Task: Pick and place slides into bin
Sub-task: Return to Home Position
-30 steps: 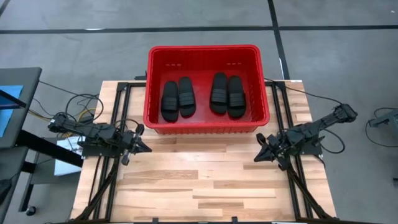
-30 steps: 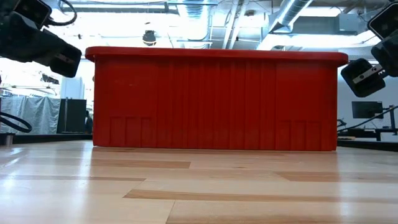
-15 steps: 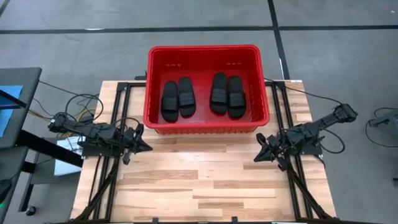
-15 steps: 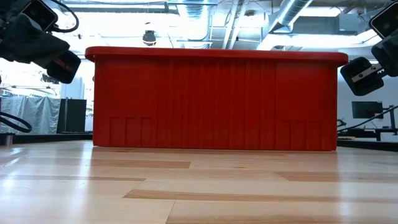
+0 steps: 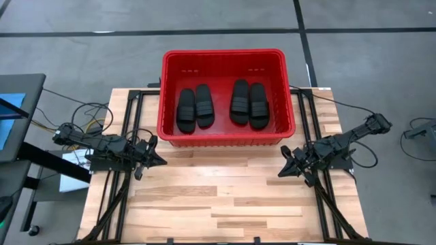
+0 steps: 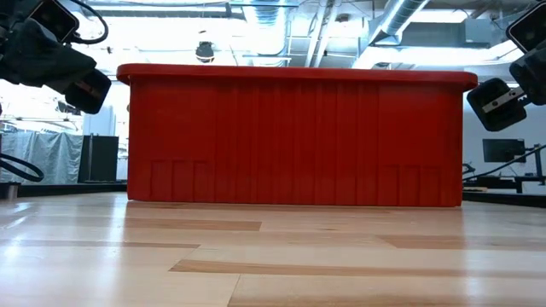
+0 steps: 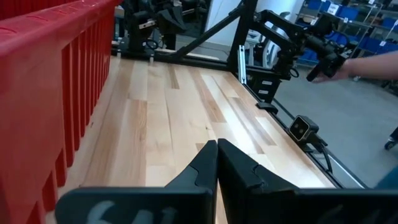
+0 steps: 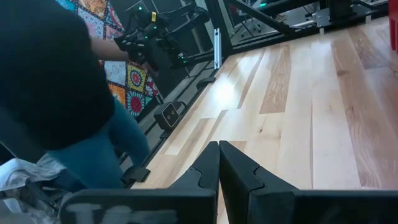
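Four black slides lie soles down, side by side in two pairs, one pair (image 5: 195, 107) on the left and one pair (image 5: 248, 104) on the right, on the floor of the red bin (image 5: 225, 139), which stands at the table's far middle. The bin's ribbed wall (image 6: 294, 141) hides them in the low view. My left gripper (image 5: 161, 162) is shut and empty, above the table's left side, near the bin's near left corner; its fingertips (image 7: 217, 149) meet. My right gripper (image 5: 281, 173) is shut and empty at the table's right side (image 8: 219, 149).
Bare wooden tabletop (image 5: 225, 197) stretches between the two grippers and toward the near edge. Black frame rails (image 5: 126, 190) run along both table sides. A person (image 8: 56, 93) stands beyond the table's near edge, holding a handheld device (image 7: 323, 53).
My left gripper has shifted very slightly in the low view. Nothing else has moved.
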